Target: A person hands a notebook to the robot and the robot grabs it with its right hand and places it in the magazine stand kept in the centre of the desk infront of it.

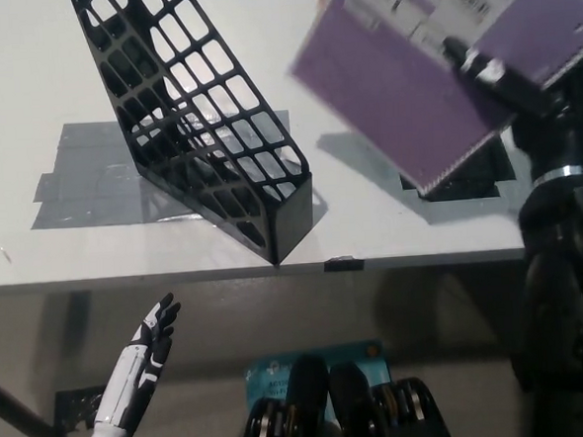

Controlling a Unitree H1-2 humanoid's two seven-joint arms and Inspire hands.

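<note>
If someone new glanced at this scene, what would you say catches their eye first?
Most striking is the purple notebook, held tilted above the desk at the upper right by the black right hand. Next comes the black lattice magazine stand, standing on a grey taped patch on the white desk, left of the notebook. The white left hand rests open at the lower left, below the desk edge.

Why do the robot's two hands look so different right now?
The right hand is black, while the left hand is white with black fingers. The right hand is up over the desk, shut on the purple notebook; the left hand is low down, in front of the desk edge, holding nothing with its fingers apart. Both belong to the same robot, and neither touches the black magazine stand.
</note>
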